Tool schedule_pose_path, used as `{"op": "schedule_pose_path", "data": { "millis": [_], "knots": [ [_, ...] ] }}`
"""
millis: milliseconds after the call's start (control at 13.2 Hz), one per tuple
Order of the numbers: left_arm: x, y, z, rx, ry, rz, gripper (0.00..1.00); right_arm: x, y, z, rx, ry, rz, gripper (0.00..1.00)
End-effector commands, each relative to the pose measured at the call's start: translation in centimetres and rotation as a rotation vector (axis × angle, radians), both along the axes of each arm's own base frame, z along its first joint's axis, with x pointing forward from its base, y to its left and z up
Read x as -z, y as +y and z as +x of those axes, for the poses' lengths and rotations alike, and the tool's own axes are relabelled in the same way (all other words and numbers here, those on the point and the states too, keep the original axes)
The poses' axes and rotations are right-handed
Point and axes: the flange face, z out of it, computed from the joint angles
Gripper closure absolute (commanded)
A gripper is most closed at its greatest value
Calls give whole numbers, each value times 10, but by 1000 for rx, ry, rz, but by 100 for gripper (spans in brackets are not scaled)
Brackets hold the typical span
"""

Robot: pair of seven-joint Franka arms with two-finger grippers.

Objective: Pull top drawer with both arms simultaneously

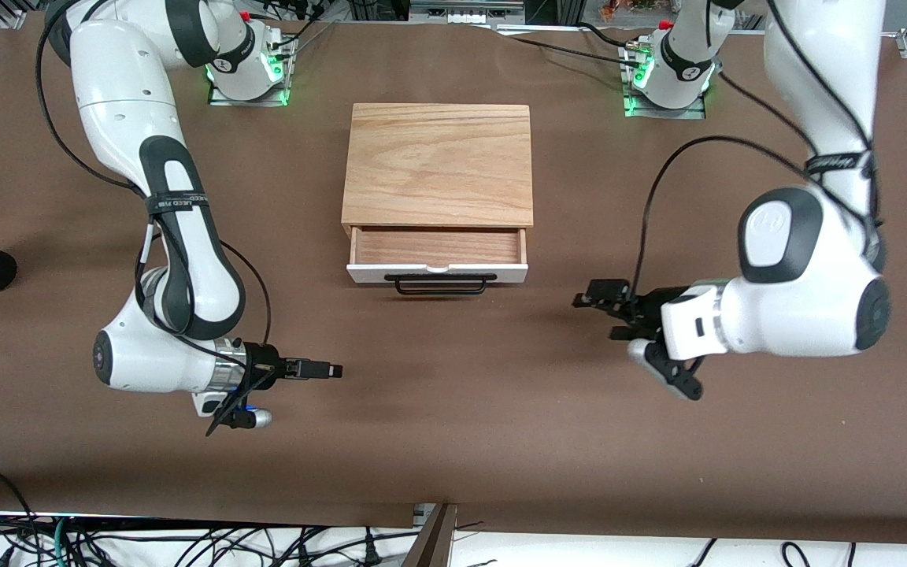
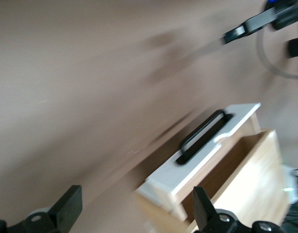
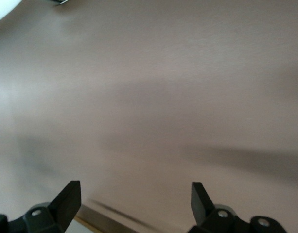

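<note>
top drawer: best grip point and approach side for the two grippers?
Grip the black bar handle on the top drawer, one gripper per end. Come from in front: the bar stands off the white panel, leaving finger room. Left gripper and right gripper are open, clear of it.

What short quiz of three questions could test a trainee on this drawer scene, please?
1. True or false: the top drawer is pulled partly out of the cabinet.
2. What is the left gripper holding?
A. the bar handle
B. nothing
C. a cable
3. Fill the gap: the right gripper is over the bare ____.

Key:
1. True; its wood interior shows, and the black bar handle faces the front camera.
2. B; its fingers stand open, apart from the handle.
3. Table; its fingers are open too.
</note>
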Motion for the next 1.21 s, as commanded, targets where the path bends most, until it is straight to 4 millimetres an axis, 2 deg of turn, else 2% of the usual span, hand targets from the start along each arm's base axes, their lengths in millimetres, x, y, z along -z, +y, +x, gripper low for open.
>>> {"op": "schedule_pose_path", "data": {
  "millis": [0,76,152,303,455,531,607,759,910,986,1062,1138],
  "knots": [
    [-32,38,-17,28,-6,202,0,-39,1,-4,-10,-27,-165,0],
    [-50,47,-23,46,-43,303,0,-49,-9,-8,-42,-52,-244,0],
    [-68,54,-29,56,-79,387,0,-58,-19,-20,-61,-54,-298,0],
    [-93,72,-41,37,-102,481,0,-96,-34,-31,-58,-122,-342,0],
    [-116,105,-62,-105,-97,541,0,-141,-73,-47,-60,-158,-435,0],
    [-122,125,-69,-209,-105,583,0,-171,-106,-59,-21,-177,-455,0],
    [-126,133,-84,-255,-107,607,0,-191,-127,-70,2,-187,-466,0],
    [-120,138,-111,-258,-108,600,0,-232,-153,-95,16,-179,-504,0],
    [-113,146,-132,-277,-146,589,0,-263,-158,-112,-16,-185,-573,0],
    [-111,146,-148,-277,-156,589,0,-271,-158,-119,-23,-166,-571,0],
    [-105,147,-155,-275,-153,590,0,-280,-159,-126,-25,-150,-569,0],
    [-102,148,-153,-274,-146,592,0,-289,-163,-133,1,-133,-567,0]
  ]
}}
